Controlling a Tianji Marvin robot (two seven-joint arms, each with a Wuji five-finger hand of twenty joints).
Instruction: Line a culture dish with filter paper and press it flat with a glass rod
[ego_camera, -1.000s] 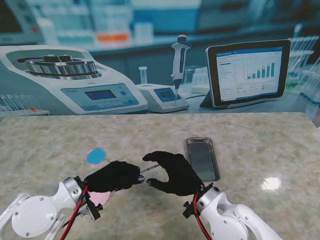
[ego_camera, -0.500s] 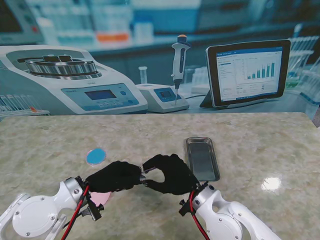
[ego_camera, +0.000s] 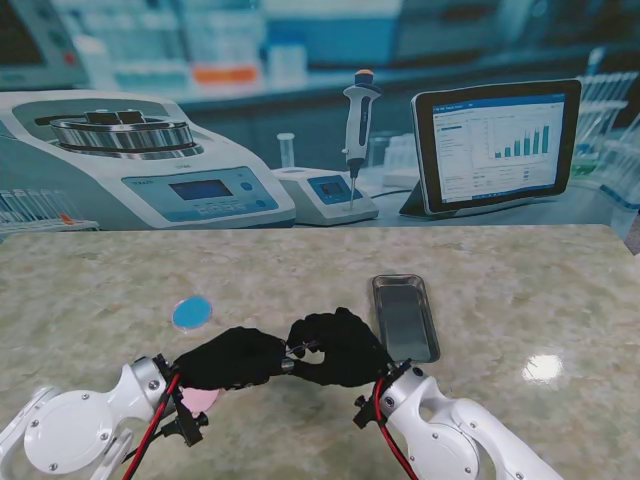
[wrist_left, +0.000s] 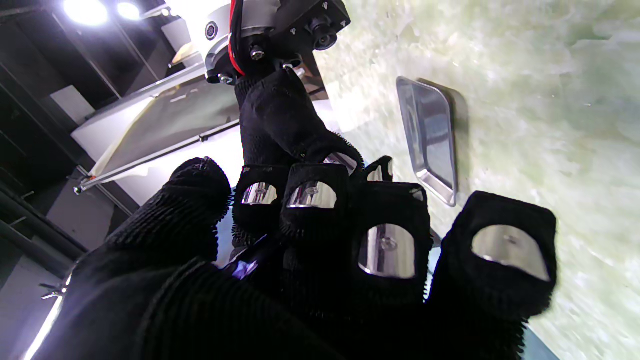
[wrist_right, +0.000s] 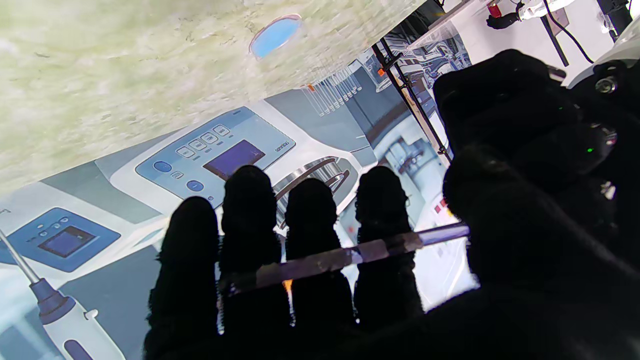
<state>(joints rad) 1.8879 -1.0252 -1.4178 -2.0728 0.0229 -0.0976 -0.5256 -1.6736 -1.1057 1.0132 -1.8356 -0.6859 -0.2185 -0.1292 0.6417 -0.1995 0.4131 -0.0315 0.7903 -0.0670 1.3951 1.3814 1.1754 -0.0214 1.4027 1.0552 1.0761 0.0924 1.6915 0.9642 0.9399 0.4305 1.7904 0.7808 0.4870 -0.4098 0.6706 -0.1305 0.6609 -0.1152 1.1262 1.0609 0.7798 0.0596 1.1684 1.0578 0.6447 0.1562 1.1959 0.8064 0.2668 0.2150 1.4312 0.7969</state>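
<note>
Marble table (ego_camera: 520, 290) | right hand (ego_camera: 338, 350) – now closing on glass rod (wrist_right: 345, 256)

A mock laboratory bench. A marbled green-beige table top (ego_camera: 520, 270) runs up to a printed backdrop (ego_camera: 300, 60) picturing lab equipment: a centrifuge (ego_camera: 130, 160) beyond the left hand (ego_camera: 228, 358), a pipette on a stand (ego_camera: 356, 130) and a tablet showing charts (ego_camera: 495, 145) beyond the right hand (ego_camera: 338, 348). A small steel tray (ego_camera: 405, 318) lies just right of the right hand.
</note>
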